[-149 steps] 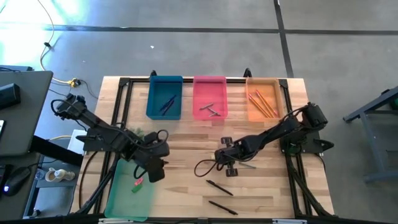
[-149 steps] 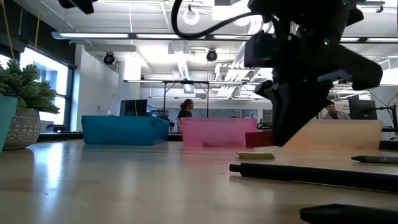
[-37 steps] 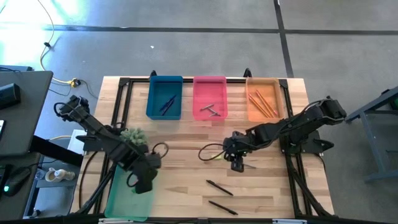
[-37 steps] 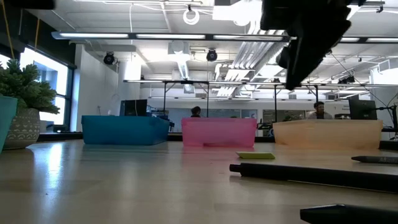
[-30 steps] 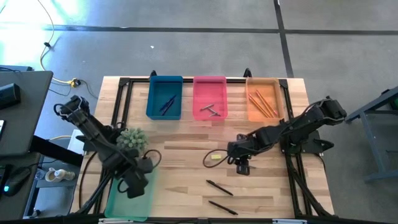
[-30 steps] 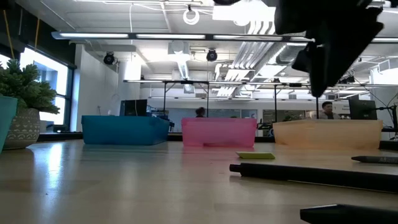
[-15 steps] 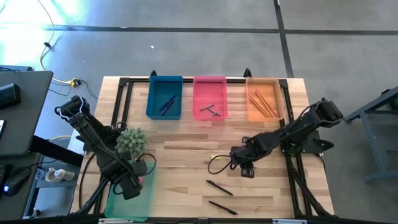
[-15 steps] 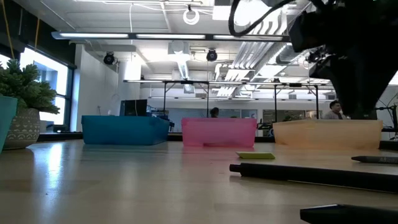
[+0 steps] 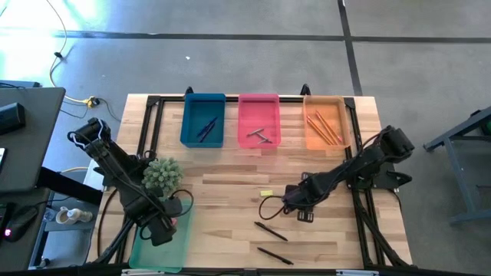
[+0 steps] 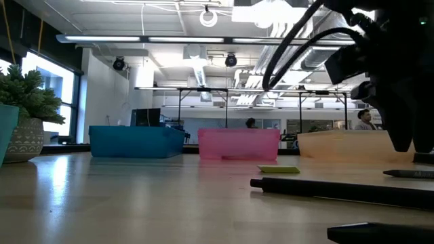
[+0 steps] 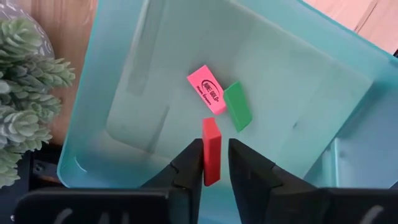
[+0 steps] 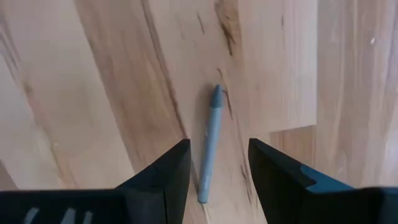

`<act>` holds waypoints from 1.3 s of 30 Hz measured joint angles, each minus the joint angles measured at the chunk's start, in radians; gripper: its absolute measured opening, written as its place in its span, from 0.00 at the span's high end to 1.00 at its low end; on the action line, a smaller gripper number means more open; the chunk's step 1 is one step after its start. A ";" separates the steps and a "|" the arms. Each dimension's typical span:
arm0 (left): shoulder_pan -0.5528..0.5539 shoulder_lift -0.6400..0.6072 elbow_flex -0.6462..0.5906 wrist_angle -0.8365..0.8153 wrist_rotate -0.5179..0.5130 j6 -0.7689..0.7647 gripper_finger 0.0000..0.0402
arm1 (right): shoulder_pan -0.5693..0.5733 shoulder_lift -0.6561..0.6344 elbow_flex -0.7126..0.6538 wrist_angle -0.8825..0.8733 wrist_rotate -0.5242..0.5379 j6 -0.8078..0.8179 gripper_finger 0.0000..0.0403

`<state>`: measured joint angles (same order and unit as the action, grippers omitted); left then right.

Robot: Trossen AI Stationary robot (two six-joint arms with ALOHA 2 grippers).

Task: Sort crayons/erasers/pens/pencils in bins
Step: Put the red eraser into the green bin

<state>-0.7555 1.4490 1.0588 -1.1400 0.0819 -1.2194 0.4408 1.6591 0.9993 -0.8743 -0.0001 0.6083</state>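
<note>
My left gripper is over the translucent green bin at the near left, opening to let go of a red eraser. A pink eraser and a green eraser lie on the bin's floor. My right gripper is open over a short grey crayon that lies flat on the wood. Its fingers stand on either side of the crayon, above it. A yellow eraser lies flat on the table. The blue, pink and orange bins stand along the far edge. The red eraser is loose between my left gripper's two fingers, with a gap beside it. The fingers point down into the bin. The eraser stands on its thin edge and sticks out past the fingertips, over the pink and green erasers.
Two black pens lie on the near middle of the table; both also show in the low view. A potted succulent stands just beyond the green bin. The far bins hold pens, crayons and pencils.
My left gripper has gone down and toward the table's near-left corner with the red eraser, further over the green bin, then held still. My right gripper has gone toward the right and near edges, past the yellow eraser, to above the grey crayon.
</note>
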 joint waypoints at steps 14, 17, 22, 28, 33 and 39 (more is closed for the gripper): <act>-0.021 0.000 0.000 0.046 -0.003 -0.057 0.51 | 0.000 0.070 0.000 0.003 -0.002 0.047 0.62; -0.035 0.000 0.000 0.048 -0.003 -0.082 0.44 | 0.000 0.070 0.000 0.004 -0.002 0.047 0.62; -0.071 0.000 0.000 0.051 -0.003 -0.054 0.40 | 0.000 0.070 0.000 0.004 0.003 0.039 0.62; -0.105 0.000 0.000 0.108 -0.035 -0.023 0.42 | -0.002 0.029 0.010 0.009 0.007 0.049 0.62; -0.124 0.000 0.000 0.174 -0.160 0.066 0.44 | -0.009 -0.010 0.087 0.039 0.080 0.046 0.62; -0.124 0.000 0.000 0.174 -0.233 0.080 0.47 | -0.014 -0.012 0.184 0.232 0.184 -0.036 0.62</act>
<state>-0.8795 1.4494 1.0588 -0.9657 -0.1516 -1.1397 0.4267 1.6474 1.1835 -0.6425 0.1844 0.5719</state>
